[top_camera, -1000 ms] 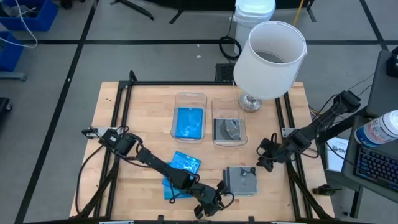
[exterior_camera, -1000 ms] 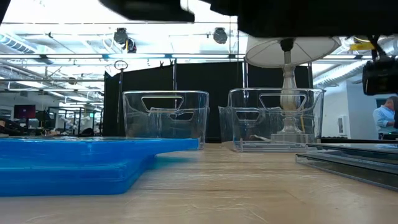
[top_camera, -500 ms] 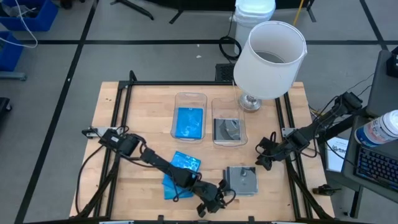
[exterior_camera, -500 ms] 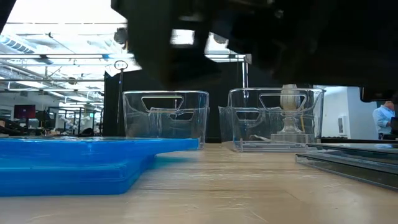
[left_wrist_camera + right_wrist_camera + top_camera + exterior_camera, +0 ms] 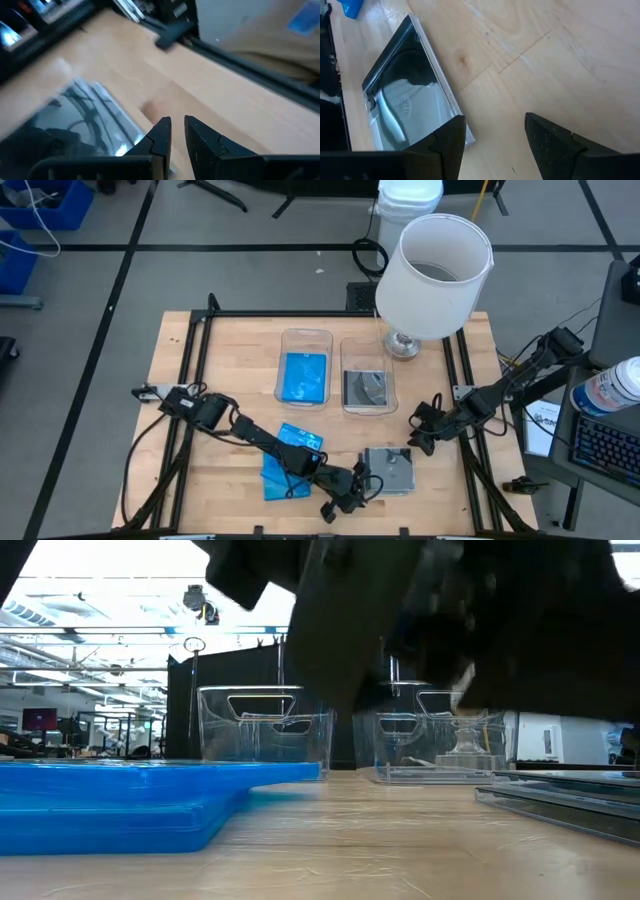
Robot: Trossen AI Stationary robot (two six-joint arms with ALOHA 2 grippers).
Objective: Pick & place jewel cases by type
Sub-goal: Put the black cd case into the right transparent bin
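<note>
Two blue jewel cases (image 5: pixel 290 462) lie stacked flat on the table near its near edge; they also show in the low view (image 5: pixel 110 802). Right of them lies a small stack of grey square jewel cases (image 5: pixel 390 470) (image 5: pixel 75 127) (image 5: pixel 402 102). My left gripper (image 5: pixel 350 486) (image 5: pixel 177 125) hovers just left of the grey stack with its fingers almost together. My right gripper (image 5: pixel 424 436) (image 5: pixel 495 131) is open, over bare wood to the right of that stack. One bin (image 5: pixel 305 340) holds a blue case, the other bin (image 5: pixel 366 348) a grey one.
A table lamp with a large white shade (image 5: pixel 435 275) stands at the far right of the table, behind the bins. A black frame rail (image 5: pixel 200 380) runs along the table's sides. Bare wood lies between the bins and the loose cases.
My left gripper has moved right and a little toward the far edge, closing in on the grey stack, and its arm now fills the top of the low view. The cases have stayed where they were.
</note>
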